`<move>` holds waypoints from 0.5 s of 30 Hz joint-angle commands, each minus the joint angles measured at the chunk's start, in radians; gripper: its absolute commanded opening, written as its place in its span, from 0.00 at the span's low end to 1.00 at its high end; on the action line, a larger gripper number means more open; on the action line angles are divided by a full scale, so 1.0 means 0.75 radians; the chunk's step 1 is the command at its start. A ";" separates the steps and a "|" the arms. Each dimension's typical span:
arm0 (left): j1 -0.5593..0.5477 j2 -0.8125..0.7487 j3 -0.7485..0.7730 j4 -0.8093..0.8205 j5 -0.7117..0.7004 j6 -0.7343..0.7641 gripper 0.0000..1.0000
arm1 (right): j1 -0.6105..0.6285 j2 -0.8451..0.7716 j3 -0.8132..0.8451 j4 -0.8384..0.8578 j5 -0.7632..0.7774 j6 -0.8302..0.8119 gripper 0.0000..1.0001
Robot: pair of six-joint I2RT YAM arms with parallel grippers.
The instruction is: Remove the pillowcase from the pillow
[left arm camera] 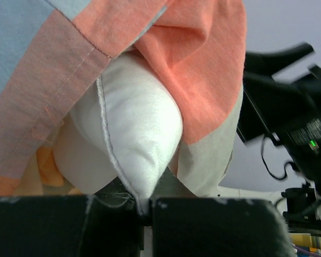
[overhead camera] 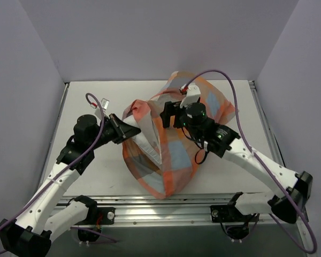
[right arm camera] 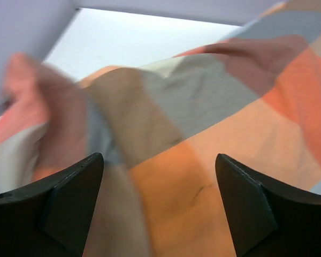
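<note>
**Q:** Pillowcase (overhead camera: 174,155) and grippers: where does each one stand?

**A:** Starting at the left gripper (left arm camera: 147,206), its black jaws are pinched tight on the pointed seamed corner of the white pillow (left arm camera: 139,134). That corner sticks out of the cover's open mouth. Orange and blue cloth drapes over the pillow from above and hangs just beside the grip.

**Q:** And the other side?

**A:** The right gripper (right arm camera: 158,203) is released, its two fingers spread wide. It hovers over the checked fabric, which looks blurred in the wrist view. I cannot tell if the fingers touch the cloth.

**Q:** What surrounds them, and what blocks the way?

**A:** From above, the covered pillow sits bunched in a tall heap in the middle of the white table (overhead camera: 112,176), between the two arms. Most of the pillow is hidden inside the cover, and only a white strip shows at the left opening. The right arm (overhead camera: 246,155) leans across the heap's right side. A purple cable (overhead camera: 230,88) loops over its far end. Plain grey walls (overhead camera: 150,37) close in three sides, and a metal rail (overhead camera: 160,206) runs along the near edge.
</note>
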 commanded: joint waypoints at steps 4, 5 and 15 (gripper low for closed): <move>-0.012 0.020 0.152 0.066 -0.041 0.056 0.02 | 0.118 -0.092 0.027 -0.070 -0.173 0.000 0.88; -0.013 0.024 0.156 0.064 -0.045 0.056 0.02 | 0.130 -0.078 0.041 -0.072 -0.181 -0.004 0.89; -0.031 0.040 0.189 -0.002 -0.094 0.095 0.02 | 0.280 0.041 0.086 -0.074 -0.122 -0.063 0.79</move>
